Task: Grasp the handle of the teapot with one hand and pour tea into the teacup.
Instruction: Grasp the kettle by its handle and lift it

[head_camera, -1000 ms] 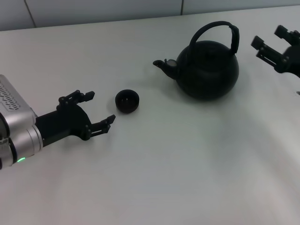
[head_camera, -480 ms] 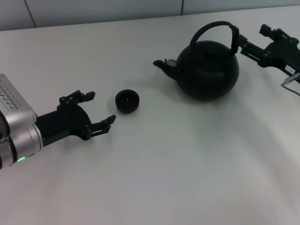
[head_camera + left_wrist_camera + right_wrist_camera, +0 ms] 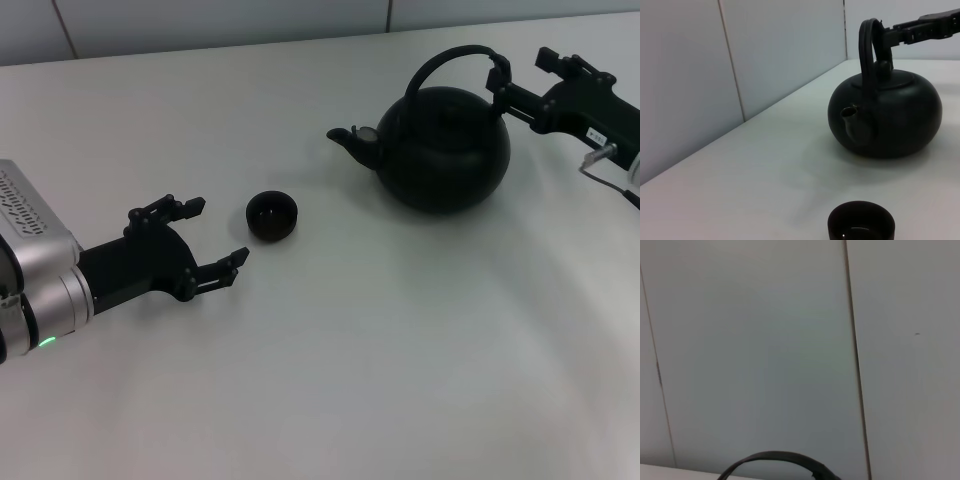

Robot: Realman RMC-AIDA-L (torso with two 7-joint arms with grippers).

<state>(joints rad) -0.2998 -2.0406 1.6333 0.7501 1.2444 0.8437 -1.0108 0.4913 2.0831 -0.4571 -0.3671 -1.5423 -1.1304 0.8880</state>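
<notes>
On the white table [image 3: 400, 330] I see the teapot [image 3: 445, 150] standing upright to the right, its spout toward the teacup [image 3: 272, 216]. My right hand [image 3: 512, 85] reaches the handle [image 3: 455, 62] at its right end, though I cannot tell its grip. My left hand [image 3: 200, 240] rests spread open, empty, just left of the teacup.
</notes>
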